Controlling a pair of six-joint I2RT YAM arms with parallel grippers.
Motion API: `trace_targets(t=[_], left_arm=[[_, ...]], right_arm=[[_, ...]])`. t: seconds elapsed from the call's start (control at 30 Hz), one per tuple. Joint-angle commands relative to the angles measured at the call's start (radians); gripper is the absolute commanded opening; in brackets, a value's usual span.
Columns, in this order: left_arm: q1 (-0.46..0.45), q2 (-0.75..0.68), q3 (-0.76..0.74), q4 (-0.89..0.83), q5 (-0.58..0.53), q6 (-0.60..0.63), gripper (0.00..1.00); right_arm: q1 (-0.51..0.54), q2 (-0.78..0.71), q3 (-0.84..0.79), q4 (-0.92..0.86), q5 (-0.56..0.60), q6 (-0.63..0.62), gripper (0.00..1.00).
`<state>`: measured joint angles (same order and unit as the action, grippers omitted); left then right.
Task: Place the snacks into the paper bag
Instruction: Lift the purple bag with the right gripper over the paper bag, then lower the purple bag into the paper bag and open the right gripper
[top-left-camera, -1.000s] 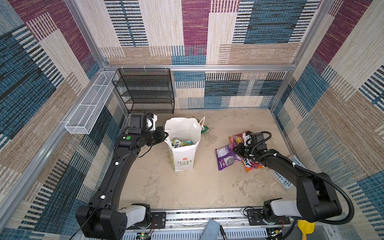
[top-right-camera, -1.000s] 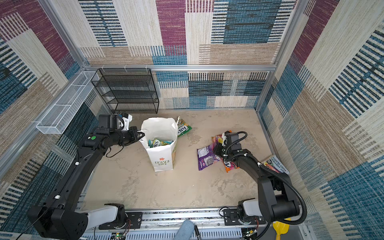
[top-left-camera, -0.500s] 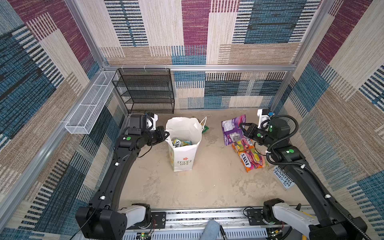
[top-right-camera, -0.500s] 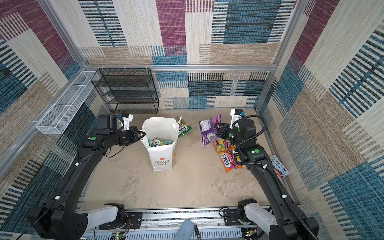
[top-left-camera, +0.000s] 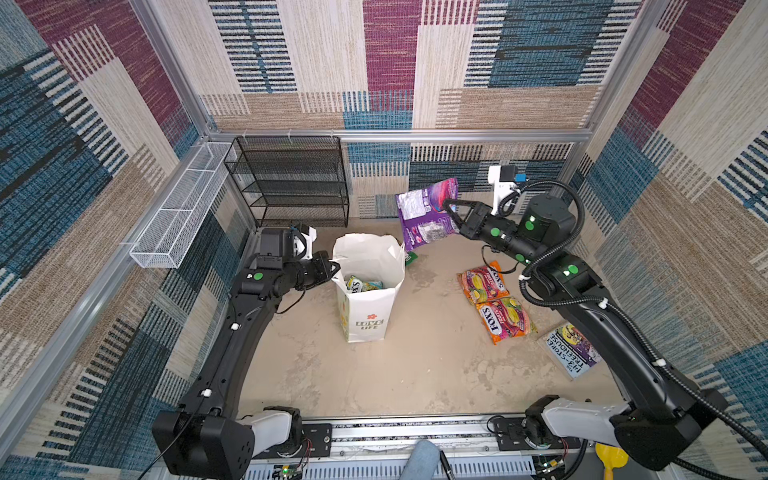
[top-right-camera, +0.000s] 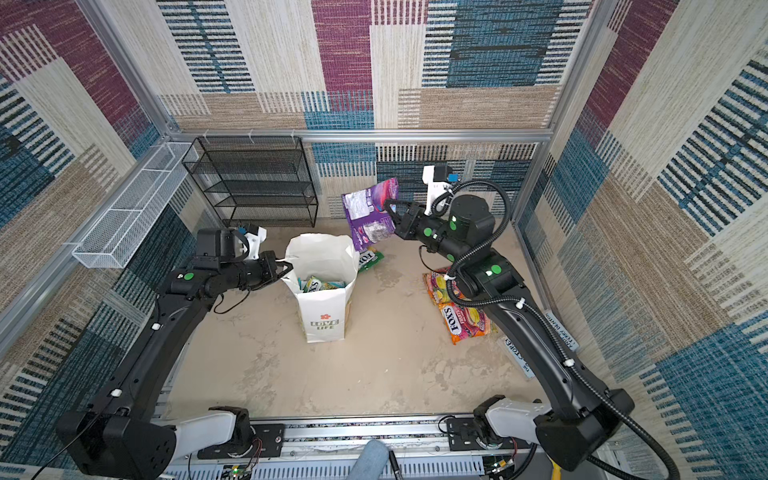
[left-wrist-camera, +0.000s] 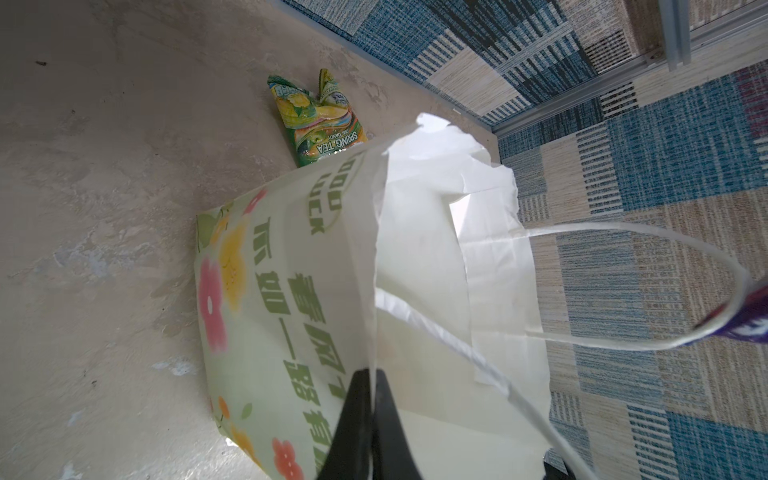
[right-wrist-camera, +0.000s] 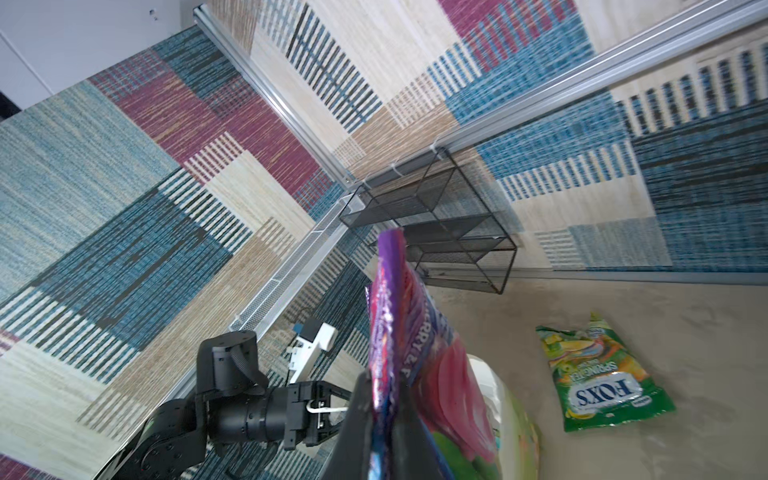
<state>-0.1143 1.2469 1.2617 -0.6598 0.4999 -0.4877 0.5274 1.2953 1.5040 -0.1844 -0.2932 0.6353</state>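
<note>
Purple packet (top-left-camera: 424, 216) has shifted up-left toward paper bag (top-left-camera: 368, 309); your right gripper (top-left-camera: 449, 216) clamps it, left gripper (top-left-camera: 333, 267) pinches bag rim.

we are reading "love life" on the front of the paper bag (top-left-camera: 369, 322) and "good luck" on its side, "fox's" on the nearer orange packet (top-left-camera: 505, 320) and the farther orange packet (top-left-camera: 482, 284), "fox's spring tea" on the green packet (right-wrist-camera: 602, 386), "storey treehouse" on the book (top-left-camera: 571, 351).

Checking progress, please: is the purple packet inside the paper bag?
No, the right gripper holds the purple packet aloft, outside the paper bag.
</note>
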Motion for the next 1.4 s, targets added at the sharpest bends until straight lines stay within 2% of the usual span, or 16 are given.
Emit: trace_targets(t=[0.0, 0.27, 0.53, 1.13, 1.37], left_arm=[[0.001, 0.001, 0.004, 0.062, 0.016, 0.002, 0.0], [0.001, 0.004, 0.002, 0.061, 0.015, 0.001, 0.0], [0.001, -0.003, 0.002, 0.06, 0.014, 0.0, 0.0], [0.001, -0.006, 0.004, 0.055, 0.007, -0.002, 0.0], [0.001, -0.003, 0.002, 0.057, 0.005, -0.001, 0.0]], right_arm=[[0.056, 0.061, 0.061, 0.056, 0.04, -0.038, 0.0], [0.168, 0.227, 0.156, -0.017, 0.076, -0.084, 0.0], [0.215, 0.333, 0.154, -0.043, 0.08, -0.07, 0.0], [0.273, 0.367, 0.031, -0.102, 0.075, -0.074, 0.02], [0.275, 0.441, 0.09, -0.2, 0.06, -0.098, 0.11]])
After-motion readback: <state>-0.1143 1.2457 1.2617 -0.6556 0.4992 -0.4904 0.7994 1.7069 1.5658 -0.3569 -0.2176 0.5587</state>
